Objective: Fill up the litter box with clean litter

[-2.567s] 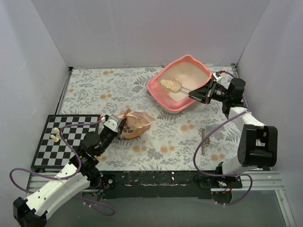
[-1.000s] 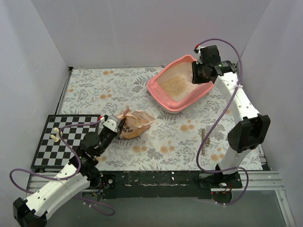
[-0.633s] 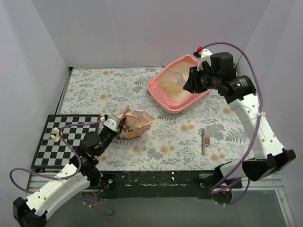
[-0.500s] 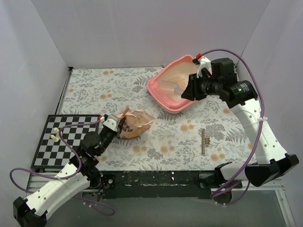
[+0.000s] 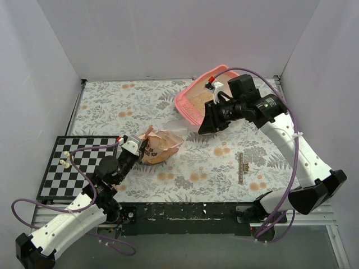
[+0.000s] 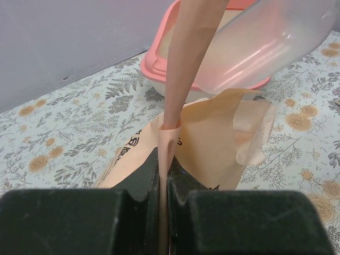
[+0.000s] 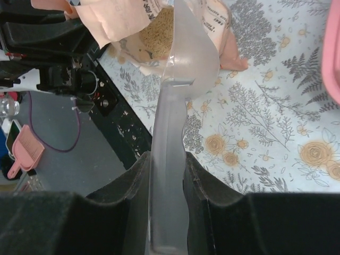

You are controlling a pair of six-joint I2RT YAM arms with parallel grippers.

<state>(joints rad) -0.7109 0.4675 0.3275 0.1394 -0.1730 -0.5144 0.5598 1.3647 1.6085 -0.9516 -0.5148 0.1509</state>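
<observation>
Seen from the top camera, the litter box (image 5: pixel 189 104) is sitting at the far side of the floral tablecloth (image 5: pixel 123 106), and a layer of clean litter (image 5: pixel 197 96) is lying inside it. The right arm is reaching across the box's near rim and covering part of it. The right gripper (image 5: pixel 203 125) is hanging just off the box's near-left corner, its fingers pinching the handle of a clear plastic scoop (image 5: pixel 178 125) that is pointing away from the box. Farther from the box on that same side, the peach printed bag (image 5: pixel 161 147) is lying open, with the left gripper (image 5: pixel 138 147) clamping its edge. The checkerboard (image 5: pixel 84 168) is lying well apart from the box, beyond the bag.

In the left wrist camera, the left gripper (image 6: pixel 163 166) is squeezing a raised strip of the peach printed bag (image 6: pixel 212 141) between fingers that are nearly touching. The clear plastic scoop (image 6: pixel 265 45) is hovering above the bag's mouth, between the bag and the litter box (image 6: pixel 155 59). Whether anything is lying in its bowl cannot be told.

In the right wrist camera, the right gripper (image 7: pixel 167 159) is gripping the handle of the clear plastic scoop (image 7: pixel 188 58), jaws narrow around it. The bowl is hanging by the mouth of the peach printed bag (image 7: pixel 119 18), where more clean litter (image 7: pixel 158 32) is showing. Only a pink sliver of the litter box (image 7: pixel 334 58) is showing at the view's right edge.
</observation>
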